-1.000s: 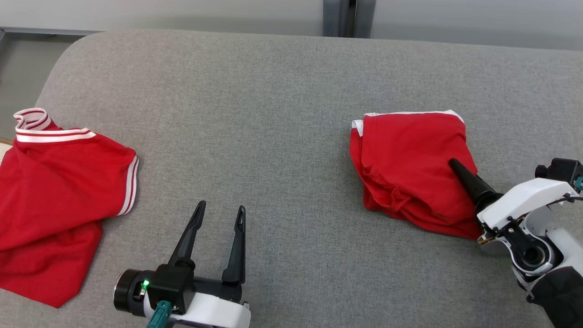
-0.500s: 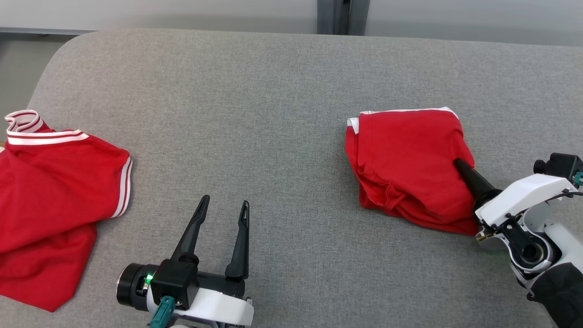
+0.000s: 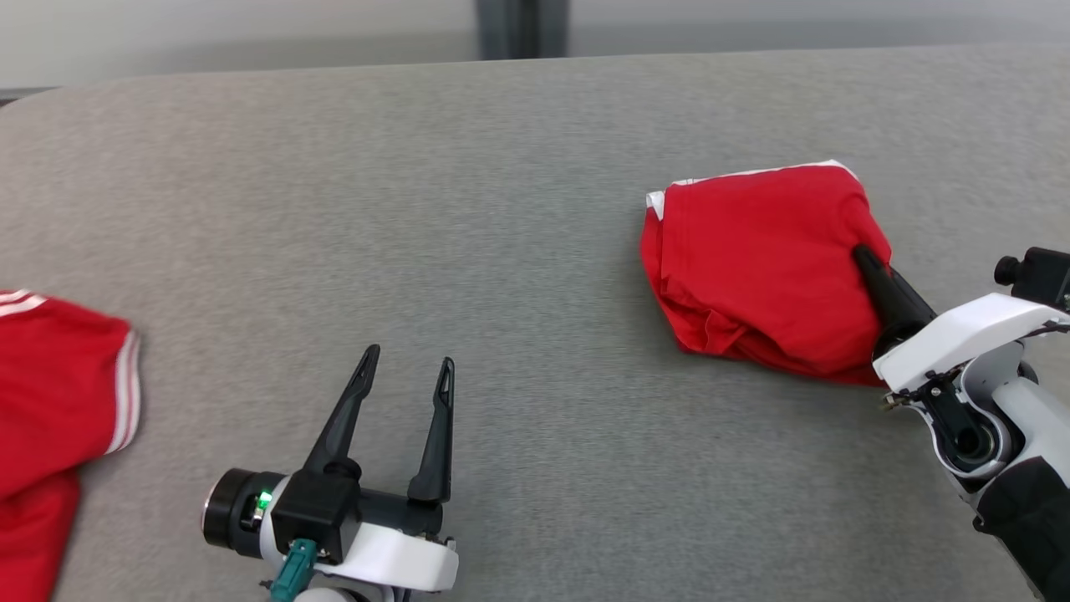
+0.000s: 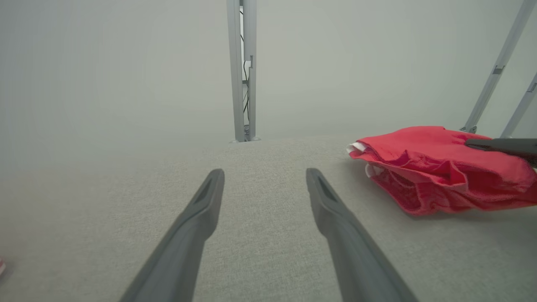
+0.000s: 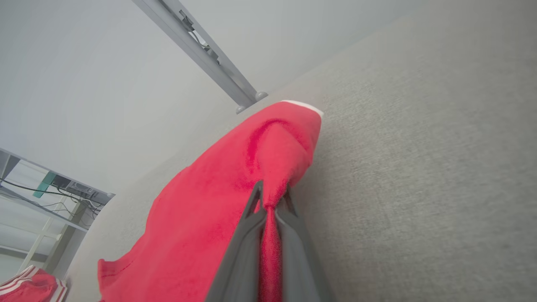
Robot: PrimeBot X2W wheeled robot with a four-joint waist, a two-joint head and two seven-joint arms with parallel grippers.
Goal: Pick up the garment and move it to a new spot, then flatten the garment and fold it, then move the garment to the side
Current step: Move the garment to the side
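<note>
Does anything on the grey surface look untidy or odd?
The folded red garment is uneven: bunched layers stick out along its near edge, and the right gripper pinches a fold of it. A second red garment lies loose at the left.

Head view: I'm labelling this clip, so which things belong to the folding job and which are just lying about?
In the job: folded red garment, right gripper shut on its edge.
Lying about: red shirt with white-striped trim at left, open left gripper, grey metal post.

grey fabric top (image 3: pixel 501 167), maybe padded | right: folded red garment (image 3: pixel 752 267) | left edge: striped red garment (image 3: pixel 50 393)
</note>
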